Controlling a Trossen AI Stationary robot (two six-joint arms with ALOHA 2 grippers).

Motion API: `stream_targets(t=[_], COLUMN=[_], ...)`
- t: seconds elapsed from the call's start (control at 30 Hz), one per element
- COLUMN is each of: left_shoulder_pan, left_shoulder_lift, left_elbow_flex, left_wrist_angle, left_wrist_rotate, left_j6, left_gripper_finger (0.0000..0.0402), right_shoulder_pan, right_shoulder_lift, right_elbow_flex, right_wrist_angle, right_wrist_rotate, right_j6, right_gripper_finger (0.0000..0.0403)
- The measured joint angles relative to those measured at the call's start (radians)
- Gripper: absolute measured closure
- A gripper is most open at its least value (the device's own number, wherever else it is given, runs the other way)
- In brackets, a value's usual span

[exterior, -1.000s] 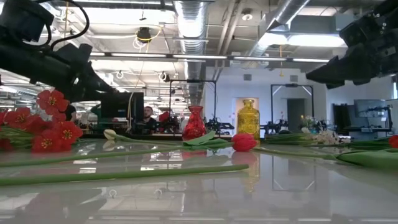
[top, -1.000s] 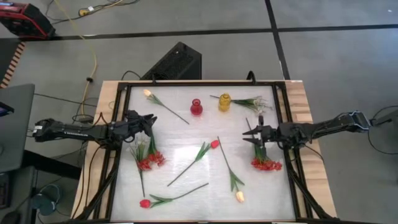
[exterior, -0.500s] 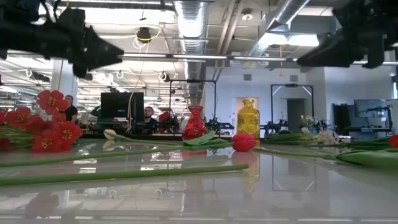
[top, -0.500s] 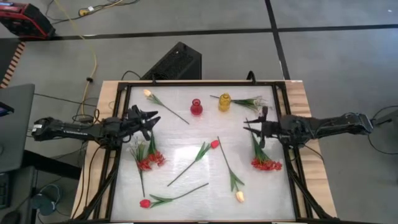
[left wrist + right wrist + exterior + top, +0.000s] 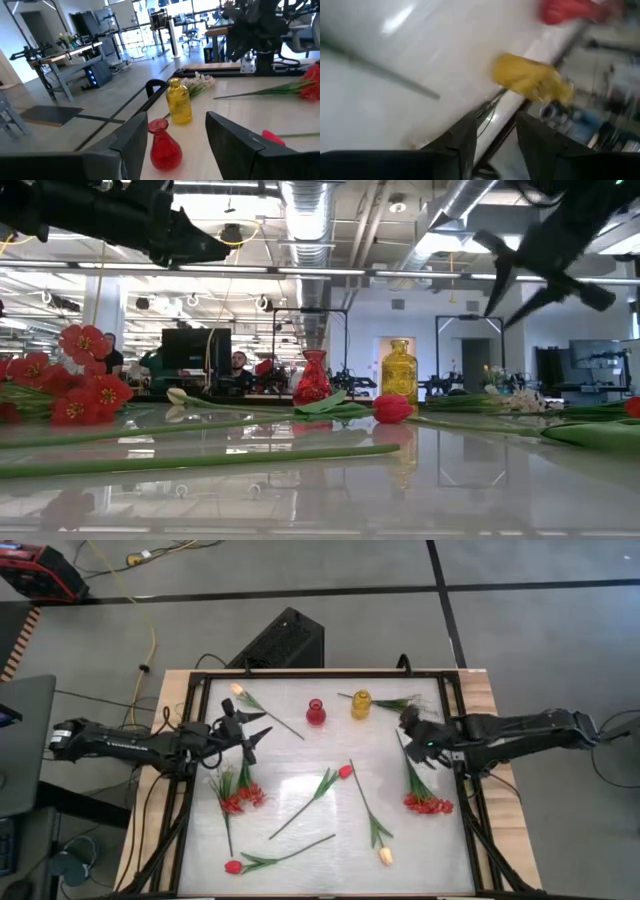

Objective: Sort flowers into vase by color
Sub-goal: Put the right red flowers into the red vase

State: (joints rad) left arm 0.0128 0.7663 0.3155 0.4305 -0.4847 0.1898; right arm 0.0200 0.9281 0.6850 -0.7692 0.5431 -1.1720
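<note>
Hovering empty above the desk [image 5: 300, 775], both grippers are spreading their fingers: the left gripper [image 5: 250, 730] near the red vase [image 5: 316, 712], the right gripper [image 5: 412, 727] beside the white sprigs [image 5: 398, 702]. Flowers are lying scattered; a descent risks toppling the yellow vase [image 5: 361, 704].

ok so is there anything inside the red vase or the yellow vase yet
No stems stick out of the red vase or the yellow vase; both necks look bare in the high and low views. The flowers all lie on the table. The vases' insides are hidden.

Flowers lie flat, scattered: red tulips [image 5: 345, 771] [image 5: 233, 867], red bunches [image 5: 240, 799] [image 5: 428, 804], peach tulips [image 5: 238, 690] [image 5: 385, 856]. White sprig [image 5: 405, 701] beside yellow vase [image 5: 361, 703]. Both vases empty.
</note>
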Motion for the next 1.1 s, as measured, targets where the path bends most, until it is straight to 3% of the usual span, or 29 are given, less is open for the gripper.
stream_targets(t=[0.13, 0.2, 0.5, 1.1], left_shoulder_pan=[0.0, 0.0, 0.0, -0.001], left_shoulder_lift=[0.02, 0.019, 0.019, 0.019], left_elbow_flex=[0.001, 0.001, 0.002, 0.002], left_wrist_angle=[-0.002, -0.019, -0.083, -0.096], left_wrist_rotate=[0.0, 0.0, 0.0, 0.017], left_j6=[-0.026, -0.052, -0.102, -0.15], left_gripper_finger=[0.0191, 0.0189, 0.0189, 0.0189], right_shoulder_pan=[0.037, 0.058, 0.159, 0.244], right_shoulder_lift=[0.102, 0.144, 0.282, 0.526], right_elbow_flex=[0.0, 0.001, 0.001, 0.002], right_wrist_angle=[-0.01, -0.024, -0.15, -0.134], right_wrist_rotate=[0.099, 0.106, 0.059, -0.101], right_j6=[-0.266, -0.313, -0.307, -0.242], right_gripper_finger=[0.0205, 0.0195, 0.0183, 0.0186])
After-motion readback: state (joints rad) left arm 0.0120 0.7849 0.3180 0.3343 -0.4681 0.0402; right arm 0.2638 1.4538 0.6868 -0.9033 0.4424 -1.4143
